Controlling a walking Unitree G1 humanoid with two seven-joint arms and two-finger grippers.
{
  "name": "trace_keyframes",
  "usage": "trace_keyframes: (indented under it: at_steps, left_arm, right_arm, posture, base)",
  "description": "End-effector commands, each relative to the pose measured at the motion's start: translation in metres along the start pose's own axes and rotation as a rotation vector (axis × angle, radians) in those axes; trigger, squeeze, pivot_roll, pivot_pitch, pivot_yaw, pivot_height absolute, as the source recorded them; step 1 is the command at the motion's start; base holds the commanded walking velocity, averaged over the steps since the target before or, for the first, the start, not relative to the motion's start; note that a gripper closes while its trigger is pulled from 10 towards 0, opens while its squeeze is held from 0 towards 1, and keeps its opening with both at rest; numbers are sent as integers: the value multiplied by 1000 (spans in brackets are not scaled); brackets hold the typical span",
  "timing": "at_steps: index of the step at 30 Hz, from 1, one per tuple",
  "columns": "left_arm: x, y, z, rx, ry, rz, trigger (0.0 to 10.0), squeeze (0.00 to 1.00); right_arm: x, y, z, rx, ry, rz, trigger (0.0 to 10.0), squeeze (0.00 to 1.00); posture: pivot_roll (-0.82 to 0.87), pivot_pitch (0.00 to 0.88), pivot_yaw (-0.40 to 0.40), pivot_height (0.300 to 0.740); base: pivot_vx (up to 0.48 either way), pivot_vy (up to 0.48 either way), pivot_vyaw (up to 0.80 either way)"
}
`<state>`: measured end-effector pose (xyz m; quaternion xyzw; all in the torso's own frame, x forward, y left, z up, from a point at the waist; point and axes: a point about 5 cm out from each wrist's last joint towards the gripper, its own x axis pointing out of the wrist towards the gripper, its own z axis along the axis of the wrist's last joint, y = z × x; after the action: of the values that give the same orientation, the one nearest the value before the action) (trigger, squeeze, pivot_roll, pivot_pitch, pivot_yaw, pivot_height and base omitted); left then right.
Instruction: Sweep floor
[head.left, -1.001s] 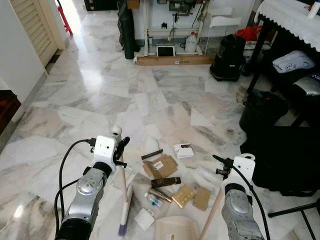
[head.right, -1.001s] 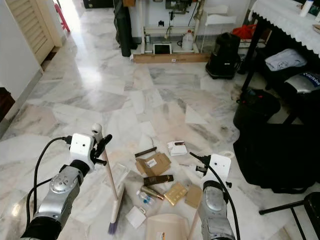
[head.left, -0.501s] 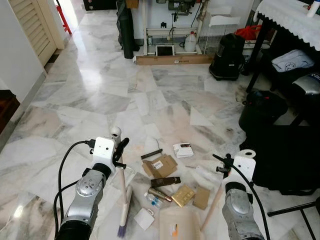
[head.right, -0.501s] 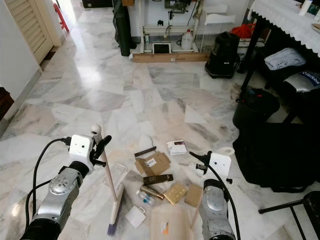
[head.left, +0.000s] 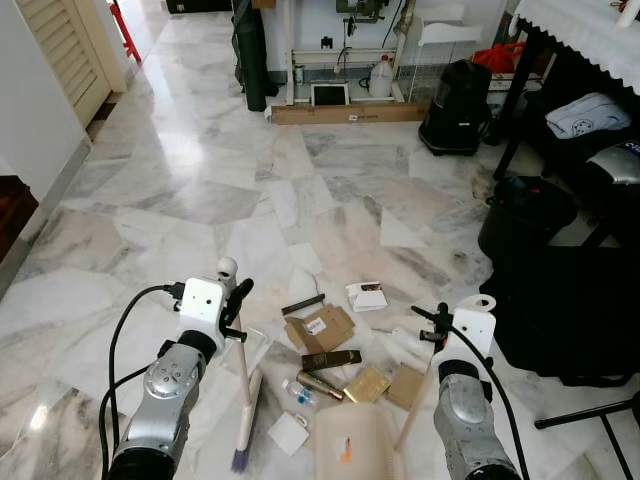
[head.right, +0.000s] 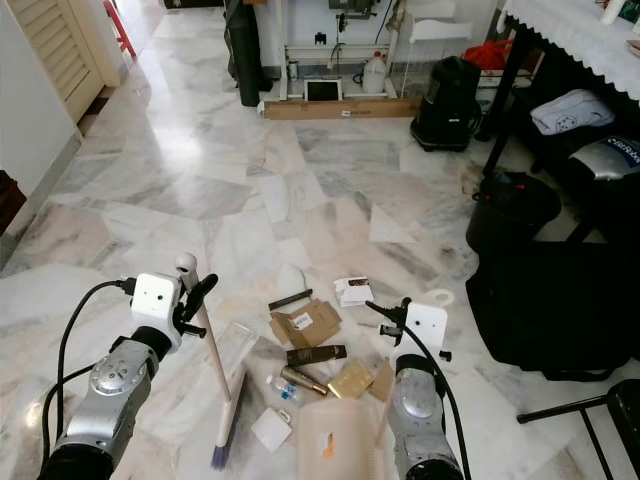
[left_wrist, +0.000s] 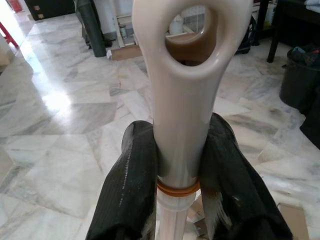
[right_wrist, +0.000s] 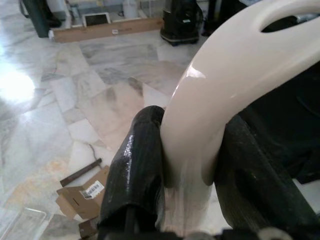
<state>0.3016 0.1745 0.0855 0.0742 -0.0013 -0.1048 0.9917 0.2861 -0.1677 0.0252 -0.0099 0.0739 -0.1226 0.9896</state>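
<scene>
My left gripper is shut on the cream broom handle, with a black finger on each side. The broom's brush rests on the marble floor, left of the litter. My right gripper is shut on the cream dustpan handle. The beige dustpan lies flat just in front of the litter. The litter is cardboard pieces, a white box, a gold packet, a small plastic bottle and a white square.
Black bags and a black bin crowd the right, under a table with a lace cloth. A long cardboard box and a black canister stand at the far wall. Open marble floor stretches ahead and to the left.
The dustpan has slid forward up to the near edge of the litter. The broom has hardly moved. The whole view has shifted slightly.
</scene>
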Motion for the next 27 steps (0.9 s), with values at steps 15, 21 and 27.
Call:
trace_keyframes:
  at_steps: [15,21,27]
  left_arm:
    - [0,-2,0,-24,20,-29,10000,0]
    - [-2,-5,-6,-35,74,-85,10000,0]
    - [-11,-8,-20,-50,173,-202,10000,0]
  right_arm:
    - [0,-1,-2,-13,-14,-6,10000,0]
    - [2,-1,0,-16,-25,-5,10000,0]
    - [2,2,1,-22,-29,9,10000,0]
  posture:
    - [84,69,18,740]
    - [84,64,17,740]
    - [92,49,17,740]
  base:
    - [0,0,0]
    - [0,0,0]
    - [0,0,0]
